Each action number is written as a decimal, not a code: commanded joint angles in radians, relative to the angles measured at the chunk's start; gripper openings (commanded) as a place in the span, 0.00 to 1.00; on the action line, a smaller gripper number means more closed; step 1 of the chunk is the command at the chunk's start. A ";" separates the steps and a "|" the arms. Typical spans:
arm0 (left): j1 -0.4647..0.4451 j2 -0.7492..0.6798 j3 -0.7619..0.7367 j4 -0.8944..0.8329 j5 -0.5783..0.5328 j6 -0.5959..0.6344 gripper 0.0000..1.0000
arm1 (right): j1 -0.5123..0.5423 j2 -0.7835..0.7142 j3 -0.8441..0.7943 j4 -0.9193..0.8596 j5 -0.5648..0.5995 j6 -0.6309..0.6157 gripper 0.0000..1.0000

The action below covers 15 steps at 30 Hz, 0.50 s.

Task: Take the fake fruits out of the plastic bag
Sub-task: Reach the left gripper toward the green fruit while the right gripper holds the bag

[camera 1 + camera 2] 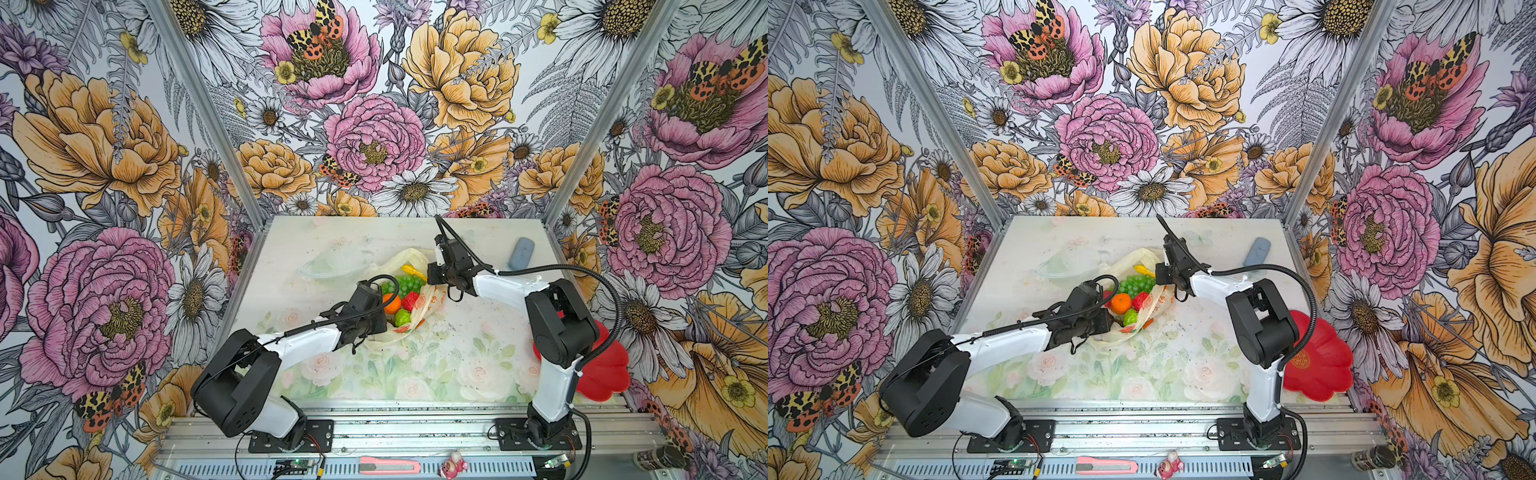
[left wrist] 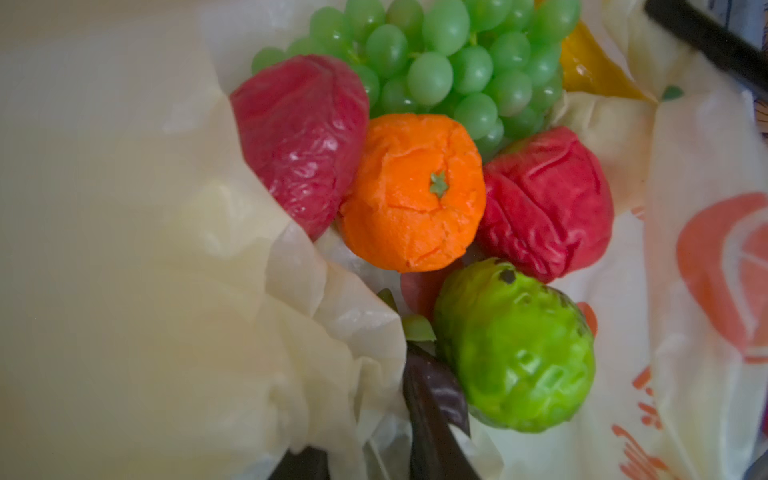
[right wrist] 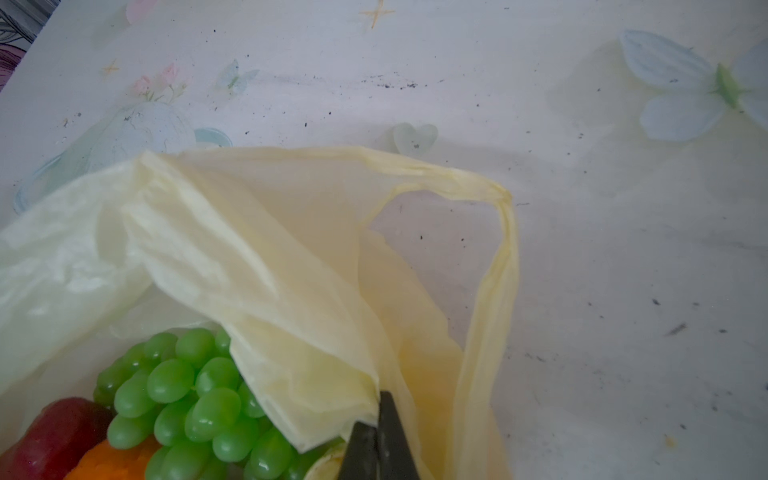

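Fruits (image 1: 400,300) are all inside the plastic bag (image 1: 434,306), which lies open near the middle of the counter (image 1: 457,357). I see a green grape bunch (image 2: 449,62) with an orange (image 2: 415,195) touching it. There is a red piece (image 2: 544,199) on one side of the orange and a darker red piece (image 2: 299,137) on the other. A bumpy green round fruit (image 2: 515,349) sits close by. A bit of yellow banana (image 1: 414,273) peeks out at the far side of the bag.

My right gripper (image 3: 380,419) is pinched tight on the bag's thin edge beside the grapes, next to a loop handle (image 3: 494,257). My left gripper (image 2: 365,419) is at the bag's near edge. Its jaws are narrow with bag plastic bunched between them, but I cannot tell if it really holds.

A pale dish-like print on the counter shows just left of the bag. A red plate (image 1: 604,374) is well off to the right.
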 commanded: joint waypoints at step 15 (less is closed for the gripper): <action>-0.238 0.055 0.043 0.134 -0.221 -0.055 0.08 | 0.094 -0.292 -0.112 -0.194 0.262 0.121 0.89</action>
